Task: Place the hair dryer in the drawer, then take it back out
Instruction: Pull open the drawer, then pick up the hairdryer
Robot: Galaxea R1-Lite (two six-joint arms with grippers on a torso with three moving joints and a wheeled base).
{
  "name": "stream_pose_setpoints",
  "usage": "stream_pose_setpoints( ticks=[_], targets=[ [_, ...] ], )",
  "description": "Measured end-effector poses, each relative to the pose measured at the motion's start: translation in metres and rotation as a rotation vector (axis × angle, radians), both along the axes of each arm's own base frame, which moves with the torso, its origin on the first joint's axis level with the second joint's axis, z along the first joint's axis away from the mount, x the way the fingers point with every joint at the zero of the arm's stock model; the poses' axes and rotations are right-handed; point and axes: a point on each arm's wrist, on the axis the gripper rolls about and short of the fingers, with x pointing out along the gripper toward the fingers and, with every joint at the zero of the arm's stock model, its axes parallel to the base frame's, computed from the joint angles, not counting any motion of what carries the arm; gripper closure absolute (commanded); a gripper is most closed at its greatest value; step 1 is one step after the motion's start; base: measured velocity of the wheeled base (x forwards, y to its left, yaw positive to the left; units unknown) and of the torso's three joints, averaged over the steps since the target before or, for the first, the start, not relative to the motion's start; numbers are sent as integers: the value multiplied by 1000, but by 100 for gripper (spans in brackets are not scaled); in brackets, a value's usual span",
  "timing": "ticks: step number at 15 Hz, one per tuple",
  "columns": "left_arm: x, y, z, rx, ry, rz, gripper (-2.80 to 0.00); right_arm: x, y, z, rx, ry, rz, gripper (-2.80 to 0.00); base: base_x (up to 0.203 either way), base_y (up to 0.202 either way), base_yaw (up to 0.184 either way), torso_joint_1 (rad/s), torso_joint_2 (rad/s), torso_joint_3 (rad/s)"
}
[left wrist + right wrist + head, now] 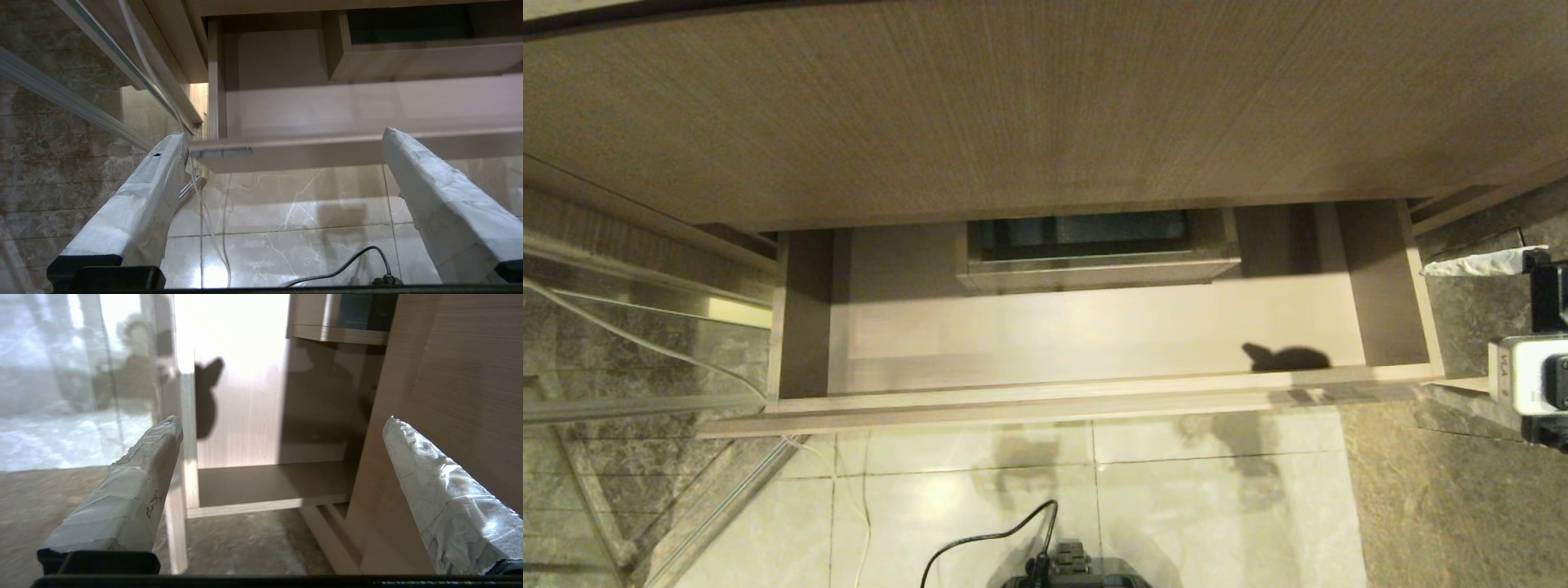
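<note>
**Empty grippers by the open drawer**

Right gripper [282,424] hangs just off the right end of the pulled-out drawer [1094,343], fingers spread wide and holding nothing. Left gripper [286,136] (parked low) also gapes empty. No hair dryer is visible.

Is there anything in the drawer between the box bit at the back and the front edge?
No. In the head view, the drawer floor is bare there, only a shadow.

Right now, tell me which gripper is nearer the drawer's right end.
The right gripper, fingers apart, beside the drawer at its right end. The left gripper hangs over the floor before the drawer's left front corner.
</note>
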Motion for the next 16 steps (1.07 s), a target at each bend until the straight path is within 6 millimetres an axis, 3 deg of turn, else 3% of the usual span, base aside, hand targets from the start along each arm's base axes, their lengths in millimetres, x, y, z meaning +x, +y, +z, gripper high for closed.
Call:
stream_pose_setpoints(
  ticks=[5, 9, 13, 16],
  targets=[
    [0, 0, 0, 0, 0, 0, -280, -20, 1, 3, 62, -1, -32, -280, 0, 0, 0, 0, 0, 0],
    [0, 0, 0, 0, 0, 0, -280, -38, -1, 20, 107, -82, -66, -280, 0, 0, 0, 0, 0, 0],
    [0, 0, 0, 0, 0, 0, -280, -73, -7, 51, 134, -243, -137, -280, 0, 0, 0, 0, 0, 0],
    [0, 0, 0, 0, 0, 0, -280, -109, -5, 69, 128, -339, -182, -280, 0, 0, 0, 0, 0, 0]
  ],
)
